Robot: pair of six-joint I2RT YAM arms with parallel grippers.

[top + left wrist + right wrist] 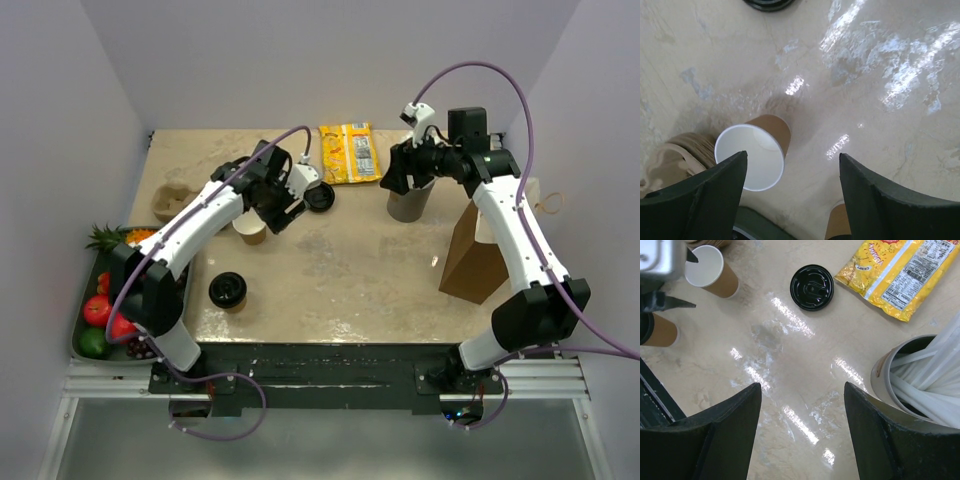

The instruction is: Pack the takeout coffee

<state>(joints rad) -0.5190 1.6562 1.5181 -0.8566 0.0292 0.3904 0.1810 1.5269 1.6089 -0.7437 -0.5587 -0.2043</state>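
Well, the table [350,270] is carrying a brown paper bag [475,260] at its right edge. Both hands are hanging open and empty, the left hand [792,165] just above the open cup [752,155] and the right hand [802,390] beside the straw cup [885,375]. The lidded cup [228,291] is standing front left, and the loose black lid [812,287] is lying near the yellow packet [348,152].

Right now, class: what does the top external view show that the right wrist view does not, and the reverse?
Only the top view: the brown paper bag and the red apple. Only the right wrist view: the white straws in the grey cup. Both: the loose black lid, the open paper cup, the lidded cup and the yellow snack bag.
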